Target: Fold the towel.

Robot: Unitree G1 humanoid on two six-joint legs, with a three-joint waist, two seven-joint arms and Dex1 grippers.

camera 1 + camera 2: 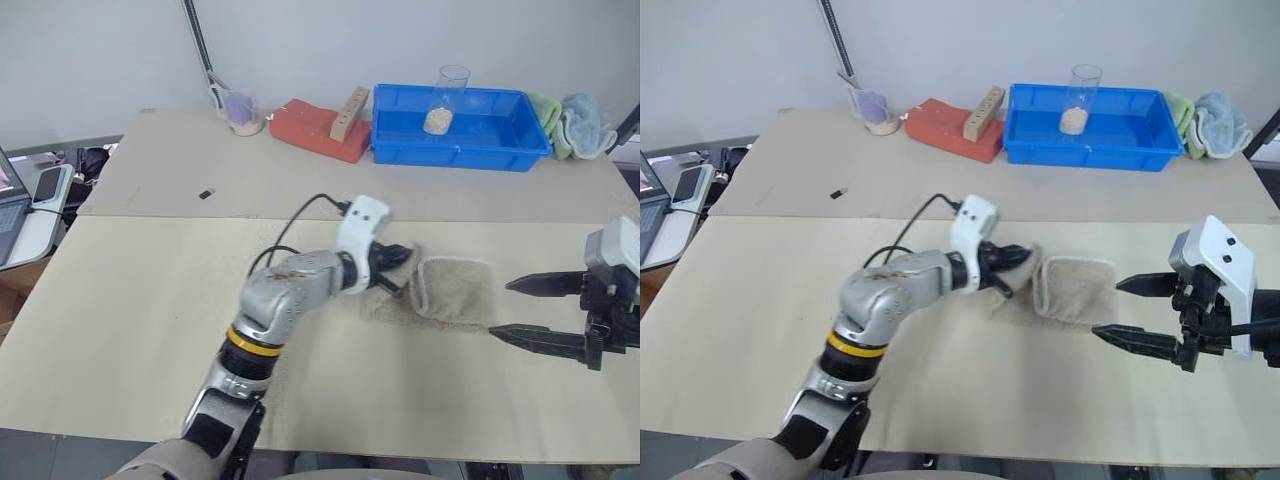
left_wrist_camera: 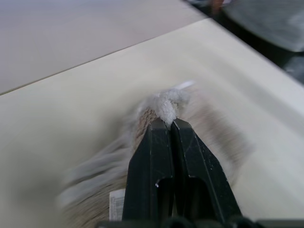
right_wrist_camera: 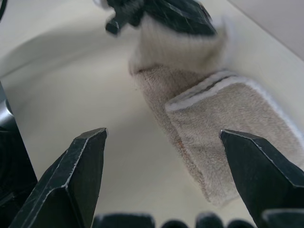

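Observation:
The beige-grey towel (image 1: 455, 290) with white piped edging lies partly folded over itself on the near table, in the middle. My left gripper (image 1: 400, 262) is at its left side, shut on a lifted edge of the cloth. The left wrist view has the two fingers (image 2: 156, 156) pressed together, with white edging (image 2: 167, 102) pinched at their tips. My right gripper (image 1: 520, 308) hovers just to the right of the towel, open and holding nothing. In the right wrist view its fingers stand wide apart (image 3: 162, 133) over the towel (image 3: 232, 118), with the left gripper (image 3: 175, 14) beyond.
On the far table stand a blue tray (image 1: 500, 155) holding a glass of grain (image 1: 440, 105), a red block (image 1: 315, 130) with a wooden piece, a small cup (image 1: 240, 110), and bunched green and light blue cloths (image 1: 575, 120). A small black item (image 1: 206, 193) lies mid-left.

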